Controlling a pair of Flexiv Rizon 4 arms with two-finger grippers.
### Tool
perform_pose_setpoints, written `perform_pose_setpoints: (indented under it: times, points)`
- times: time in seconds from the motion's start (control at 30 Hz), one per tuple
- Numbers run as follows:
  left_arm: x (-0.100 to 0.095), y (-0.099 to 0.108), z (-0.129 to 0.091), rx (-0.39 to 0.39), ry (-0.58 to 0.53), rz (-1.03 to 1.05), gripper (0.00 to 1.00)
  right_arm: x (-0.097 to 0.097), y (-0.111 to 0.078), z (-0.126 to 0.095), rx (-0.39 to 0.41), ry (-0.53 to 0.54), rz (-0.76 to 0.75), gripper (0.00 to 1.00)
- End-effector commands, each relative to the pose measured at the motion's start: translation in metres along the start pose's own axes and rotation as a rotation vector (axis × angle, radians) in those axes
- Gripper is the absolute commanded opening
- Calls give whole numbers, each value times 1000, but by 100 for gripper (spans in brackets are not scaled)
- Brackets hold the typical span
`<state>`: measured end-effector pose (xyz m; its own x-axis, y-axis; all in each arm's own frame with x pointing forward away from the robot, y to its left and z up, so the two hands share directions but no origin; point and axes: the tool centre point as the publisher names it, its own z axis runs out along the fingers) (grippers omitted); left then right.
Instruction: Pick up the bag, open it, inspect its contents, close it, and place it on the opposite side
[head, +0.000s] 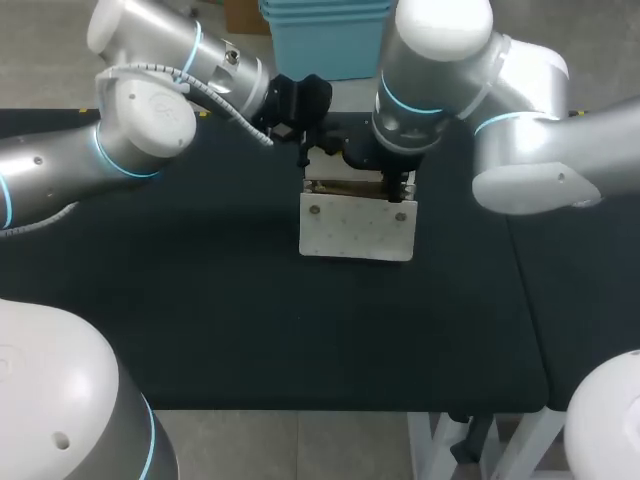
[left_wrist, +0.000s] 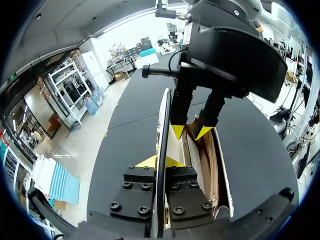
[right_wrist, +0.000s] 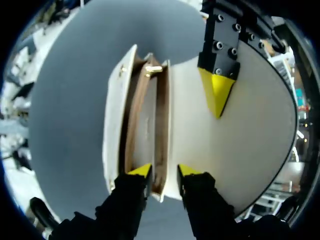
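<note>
A white bag (head: 357, 230) stands at the middle of the black table, its top open and its brown lining showing (left_wrist: 205, 160). My left gripper (left_wrist: 161, 161) is shut on the thin edge of the raised flap (left_wrist: 162, 115), behind the bag in the head view (head: 305, 150). My right gripper (head: 398, 190) comes down from above into the bag's mouth. In the right wrist view it (right_wrist: 164, 171) straddles one inner wall of the bag (right_wrist: 117, 125), a yellow tip against each side. One yellow fingertip (right_wrist: 217, 92) of the left gripper lies against the flap (right_wrist: 250, 140).
The black tabletop (head: 200, 320) extends on all sides of the bag. Its front edge runs across the lower part of the head view, and both arms cross over its back part.
</note>
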<state>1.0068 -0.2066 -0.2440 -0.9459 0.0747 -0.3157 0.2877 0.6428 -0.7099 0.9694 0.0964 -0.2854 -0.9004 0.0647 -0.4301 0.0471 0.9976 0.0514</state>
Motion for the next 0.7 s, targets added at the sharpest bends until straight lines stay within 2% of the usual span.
perform_pose_setpoints:
  times: [0.03, 0.17, 0.23, 0.3, 0.37, 0.4, 0.7]
  points:
    - [-4, 0, -1, 14, 10, 3, 0, 7, -6, -27, 5, -69, 11, 33]
    - [-6, 1, 0, 33, 23, 1, 0, 7, -7, -44, 19, -117, 14, 31]
    - [-7, 3, 2, 34, 28, 0, 0, 8, -8, -50, 24, -132, 16, 27]
    - [-10, 6, 7, 39, 38, -1, 0, 9, -9, -55, 30, -146, 20, 19]
    - [-11, 10, 12, 35, 43, 8, 0, 12, -9, -58, 33, -151, 21, 2]
    - [-12, 12, 14, 31, 39, 17, 0, 13, -8, -58, 33, -152, 21, 0]
    - [-13, 24, 28, -1, -32, 98, 0, 26, -7, -46, 25, -116, 28, 0]
